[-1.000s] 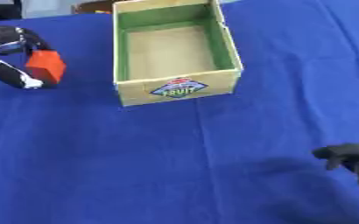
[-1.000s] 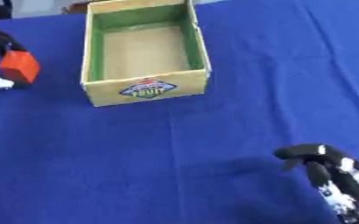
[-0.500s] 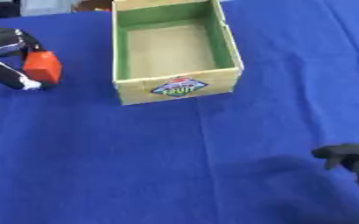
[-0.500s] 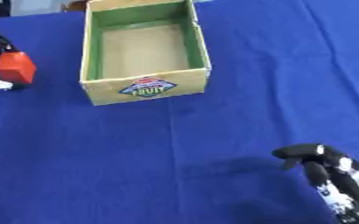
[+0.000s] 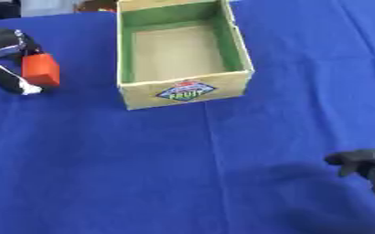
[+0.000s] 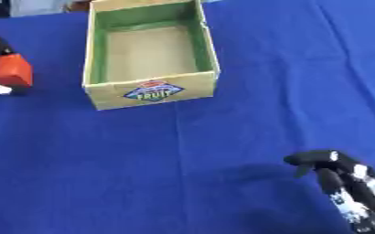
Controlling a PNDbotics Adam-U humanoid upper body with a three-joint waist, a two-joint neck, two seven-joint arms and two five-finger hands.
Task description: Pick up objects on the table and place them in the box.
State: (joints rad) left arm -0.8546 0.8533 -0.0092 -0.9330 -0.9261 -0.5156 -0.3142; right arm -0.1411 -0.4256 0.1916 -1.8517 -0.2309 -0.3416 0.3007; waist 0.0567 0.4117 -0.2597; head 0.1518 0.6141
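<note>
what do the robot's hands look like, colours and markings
Both hands are mostly black. The left hand, at the left edge, shows black segments with white patches and a pale silvery band. The right hand, at the lower right, has slim black fingers with small white and silver spots along them. No cables show.

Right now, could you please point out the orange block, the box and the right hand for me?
orange block [image 5: 41, 70], left eye view, on its front face.
box [image 5: 184, 91], left eye view, on its labelled front wall.
right hand [image 6: 344, 183], right eye view, on a finger.
</note>
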